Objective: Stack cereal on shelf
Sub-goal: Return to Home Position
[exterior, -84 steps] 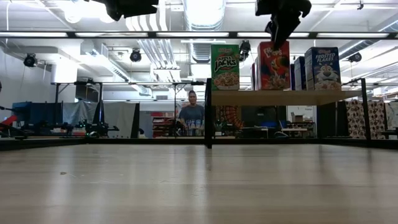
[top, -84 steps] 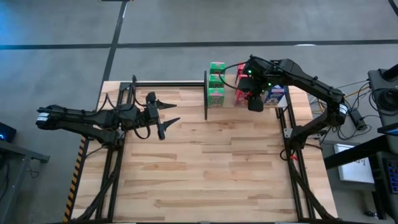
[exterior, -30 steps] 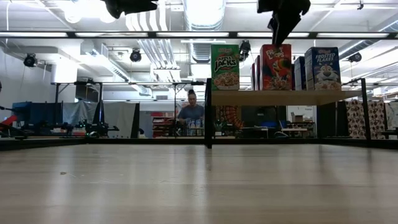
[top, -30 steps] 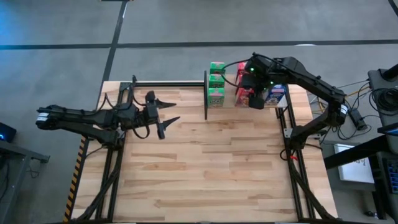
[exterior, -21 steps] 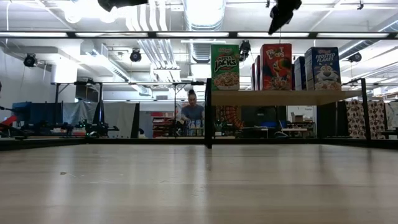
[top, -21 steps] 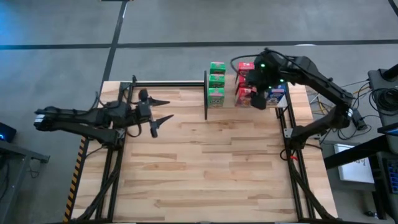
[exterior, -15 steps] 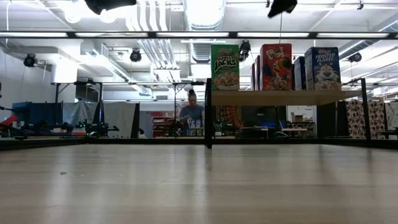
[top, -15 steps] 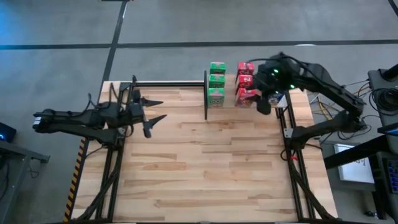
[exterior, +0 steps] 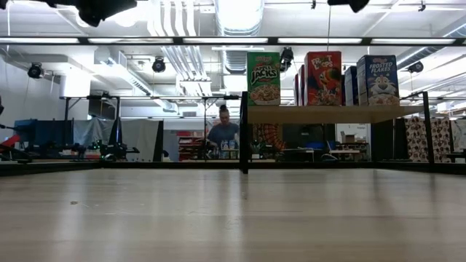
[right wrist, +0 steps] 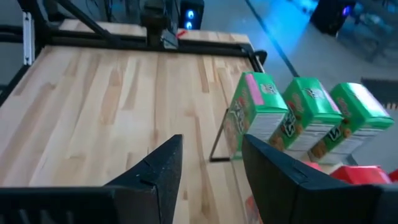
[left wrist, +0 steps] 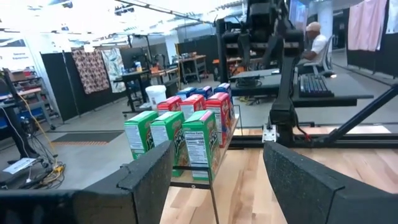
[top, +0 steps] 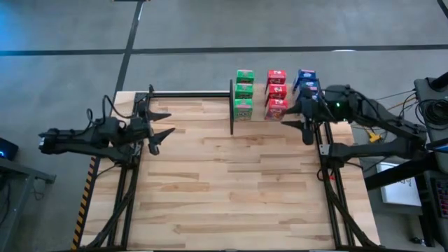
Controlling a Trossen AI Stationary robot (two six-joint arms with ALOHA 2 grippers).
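Note:
The cereal stands upright on the shelf (exterior: 331, 114) at the table's far right in three rows: green boxes (top: 243, 94), red boxes (top: 276, 93) and blue boxes (top: 306, 80). The low view shows a green (exterior: 263, 78), a red (exterior: 322, 77) and a blue box (exterior: 377, 79) facing front. My right gripper (top: 299, 124) hovers open just near of the red and blue rows and holds nothing. At the table's left edge, far from the shelf, my left gripper (top: 165, 124) is also open. Its wrist view looks at the rows (left wrist: 180, 140) between empty fingers.
A black post (top: 232, 106) stands at the shelf's left end, and a black rail (top: 189, 94) runs along the table's far edge. The plank tabletop (top: 231, 189) lies bare in the middle and near part. A person (exterior: 223, 127) is in the room behind.
My right gripper has left the red boxes, moving toward the table's right edge and slightly nearer, and its fingers have tipped up from pointing down toward level. My left gripper has drawn back toward the table's left edge. The front red box has shifted slightly right; the other boxes have stayed in place.

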